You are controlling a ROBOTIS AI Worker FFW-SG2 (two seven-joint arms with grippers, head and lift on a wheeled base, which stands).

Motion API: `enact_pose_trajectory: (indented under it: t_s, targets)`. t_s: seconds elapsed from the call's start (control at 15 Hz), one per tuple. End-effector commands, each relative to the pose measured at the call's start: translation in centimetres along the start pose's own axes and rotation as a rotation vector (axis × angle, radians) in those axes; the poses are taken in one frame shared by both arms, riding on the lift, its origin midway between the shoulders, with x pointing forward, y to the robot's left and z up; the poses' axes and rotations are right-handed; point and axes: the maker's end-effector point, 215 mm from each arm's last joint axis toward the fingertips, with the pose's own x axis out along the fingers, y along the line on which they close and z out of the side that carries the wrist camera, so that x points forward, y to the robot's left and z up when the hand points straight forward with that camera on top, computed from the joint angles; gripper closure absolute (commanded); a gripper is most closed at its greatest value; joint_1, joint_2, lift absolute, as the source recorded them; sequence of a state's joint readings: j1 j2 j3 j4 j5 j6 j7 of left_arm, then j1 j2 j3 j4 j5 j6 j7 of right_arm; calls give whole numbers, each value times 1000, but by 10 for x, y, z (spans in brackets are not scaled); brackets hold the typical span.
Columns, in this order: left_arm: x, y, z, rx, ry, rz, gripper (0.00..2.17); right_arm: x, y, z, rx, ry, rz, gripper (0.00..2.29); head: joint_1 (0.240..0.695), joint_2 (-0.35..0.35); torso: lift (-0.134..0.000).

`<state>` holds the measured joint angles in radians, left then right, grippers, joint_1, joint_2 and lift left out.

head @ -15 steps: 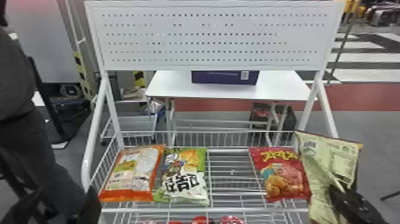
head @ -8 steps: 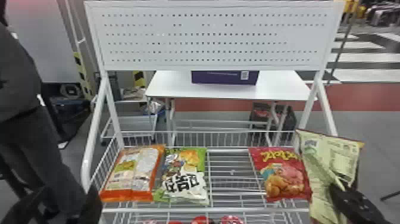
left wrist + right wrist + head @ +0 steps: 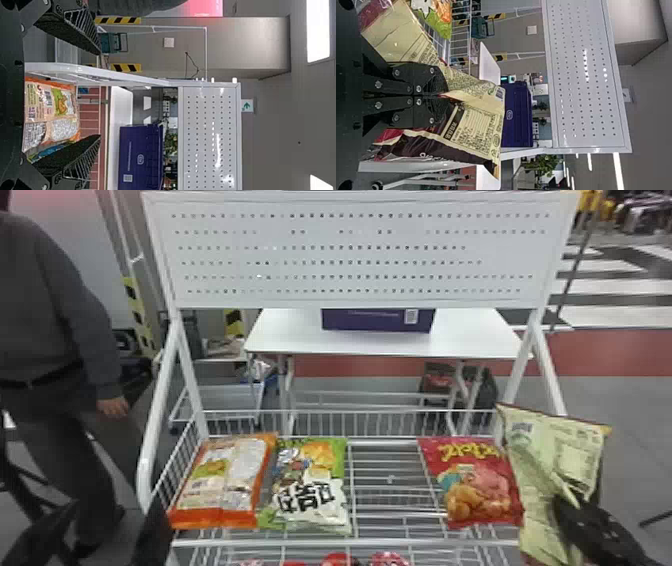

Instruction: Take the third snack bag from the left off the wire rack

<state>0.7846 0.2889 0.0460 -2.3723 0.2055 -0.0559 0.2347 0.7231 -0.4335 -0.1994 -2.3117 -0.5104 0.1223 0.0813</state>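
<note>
Crinkled pale-green snack bag clamped by right gripper, upright at right end of white wire rack. Ribbed fingers of left gripper spread wide.

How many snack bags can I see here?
4. Three lie on the rack: orange bag at left, green bag beside it, red bag farther right. The right gripper holds the pale bag past the rack's right end. Lower down, red shapes may be more.

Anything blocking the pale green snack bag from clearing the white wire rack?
Nothing visible: right gripper is shut on the pale green snack bag, held up at the white wire rack's right end.
</note>
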Motion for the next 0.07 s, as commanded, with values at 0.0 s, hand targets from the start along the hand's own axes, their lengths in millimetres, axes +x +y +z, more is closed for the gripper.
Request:
enact_pose_trajectory:
  t_s: [0.0]
  targets:
    - [0,1,0,2,-1,0,147,1,0,0,-3,0,2,2246,499,0,0]
